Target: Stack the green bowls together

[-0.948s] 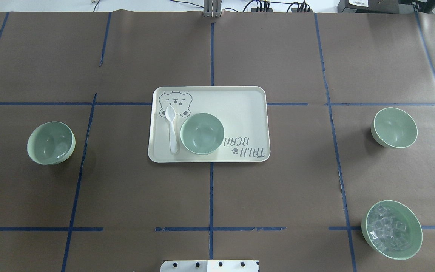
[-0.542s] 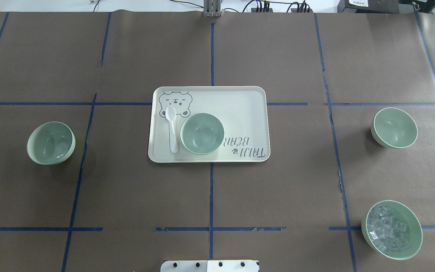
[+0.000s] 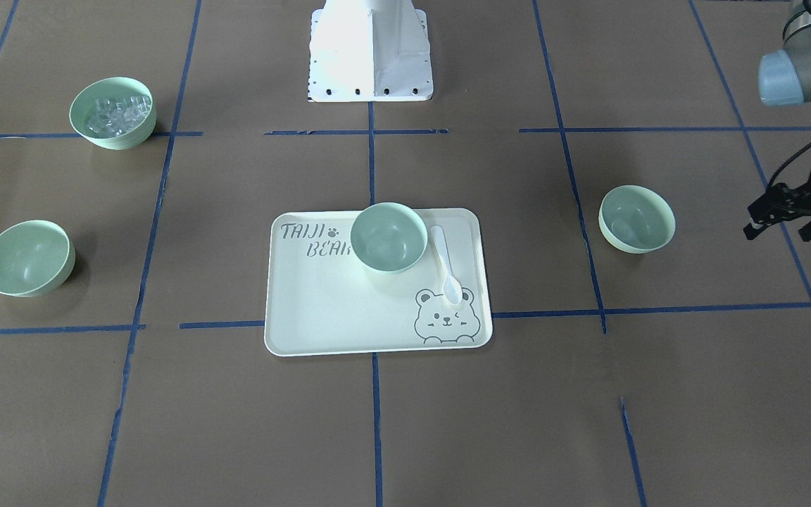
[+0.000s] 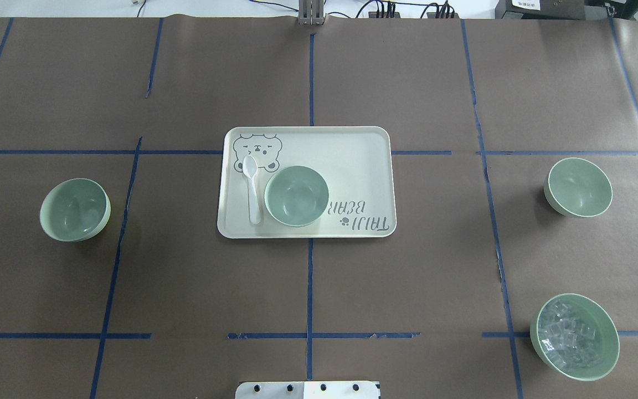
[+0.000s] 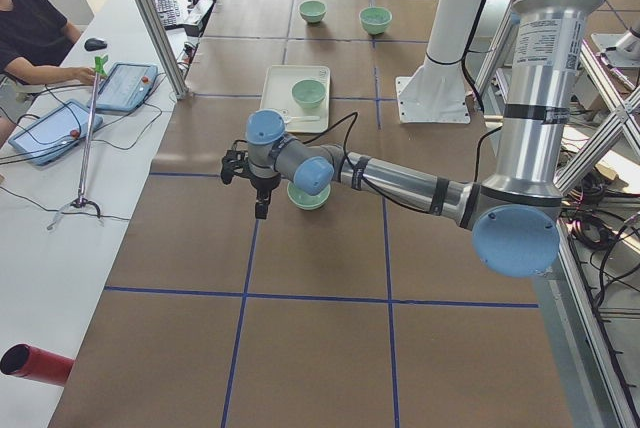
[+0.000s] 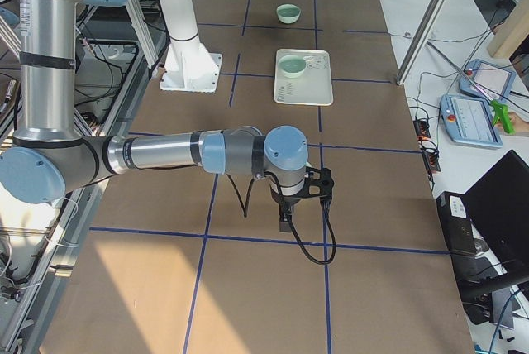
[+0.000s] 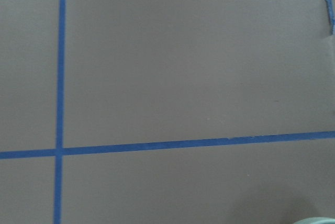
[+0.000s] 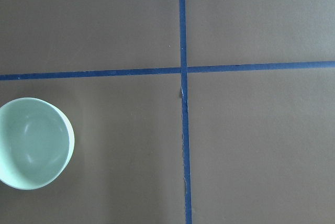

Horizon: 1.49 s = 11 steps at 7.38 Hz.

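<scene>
Unstacked ×3: green tray bowl [image 4: 296,196] on cream tray [image 4: 352,138]; green left bowl [image 4: 75,209], green right bowl [image 4: 577,187] on counter [image 4: 407,288], well apart. Left claw [image 3: 777,227], right claw [image 6: 283,220]: open. Risks: you grab ice-cube bowl [image 4: 574,337]; you knock spoon [image 4: 252,188] beside green tray bowl.

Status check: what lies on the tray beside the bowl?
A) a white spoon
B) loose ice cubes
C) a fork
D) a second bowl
A: in the overhead view a white spoon lies on the tray just beside the bowl, and nothing else sits on the tray.
</scene>
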Each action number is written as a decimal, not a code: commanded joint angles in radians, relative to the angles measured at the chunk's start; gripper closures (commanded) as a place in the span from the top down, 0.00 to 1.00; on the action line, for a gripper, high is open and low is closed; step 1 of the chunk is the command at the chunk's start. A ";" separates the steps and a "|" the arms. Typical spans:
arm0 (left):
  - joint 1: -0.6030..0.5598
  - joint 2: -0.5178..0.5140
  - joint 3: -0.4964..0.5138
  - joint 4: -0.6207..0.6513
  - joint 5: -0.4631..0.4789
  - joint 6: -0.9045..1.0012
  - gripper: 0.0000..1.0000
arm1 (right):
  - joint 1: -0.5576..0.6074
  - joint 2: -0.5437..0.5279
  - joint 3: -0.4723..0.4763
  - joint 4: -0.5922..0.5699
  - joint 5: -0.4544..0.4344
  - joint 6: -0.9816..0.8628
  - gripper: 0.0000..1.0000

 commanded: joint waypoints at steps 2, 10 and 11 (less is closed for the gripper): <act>0.195 0.045 0.005 -0.216 0.095 -0.313 1.00 | -0.044 0.000 0.001 0.162 0.051 0.192 1.00; 0.352 0.132 0.007 -0.318 0.173 -0.375 0.85 | -0.385 0.046 0.006 0.369 -0.093 0.538 1.00; 0.351 0.140 0.002 -0.318 0.173 -0.375 0.60 | -0.394 0.049 0.005 0.367 -0.092 0.541 1.00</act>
